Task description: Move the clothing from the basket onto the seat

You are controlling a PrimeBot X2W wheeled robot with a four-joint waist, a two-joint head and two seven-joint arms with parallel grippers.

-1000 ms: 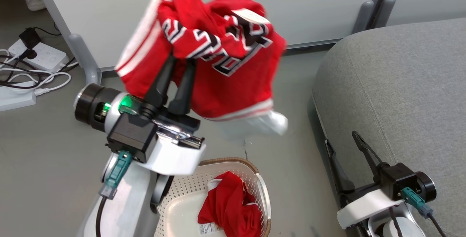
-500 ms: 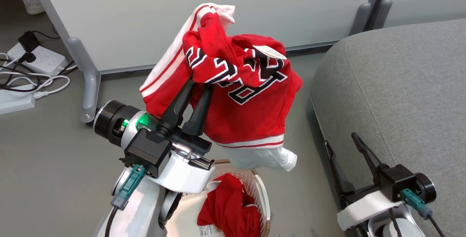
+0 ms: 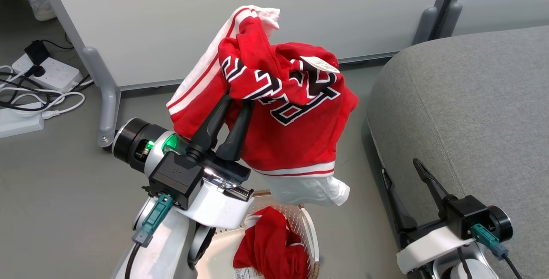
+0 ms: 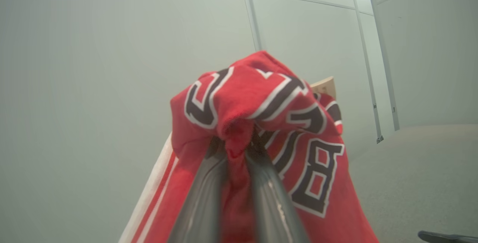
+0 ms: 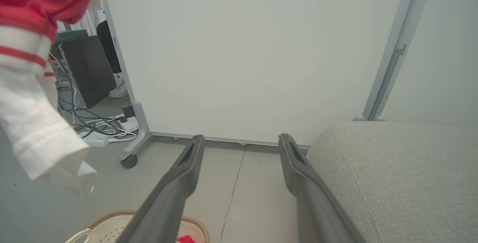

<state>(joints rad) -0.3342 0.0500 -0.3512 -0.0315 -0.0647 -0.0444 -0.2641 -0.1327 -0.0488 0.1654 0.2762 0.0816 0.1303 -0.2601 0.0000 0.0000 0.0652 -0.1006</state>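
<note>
Left fingers (image 3: 210, 124) are clamping the bright-red lettered jersey (image 3: 296, 142) above the cream perforated plastic basket (image 3: 309, 232) | second red garment (image 3: 266, 249) is lying inside | right fingers (image 3: 430, 181) are gaping apart beside the grey fabric seat (image 3: 472, 112)

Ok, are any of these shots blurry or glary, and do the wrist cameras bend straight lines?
Head view: sharp, evenly lit, small glare on the metal behind the left gripper. Left wrist view: lettered garment crisp, jaws near the lens soft, panel seams slanting and slightly bowed. Right wrist view: hanging white sleeve soft, partition post leaning.
</note>
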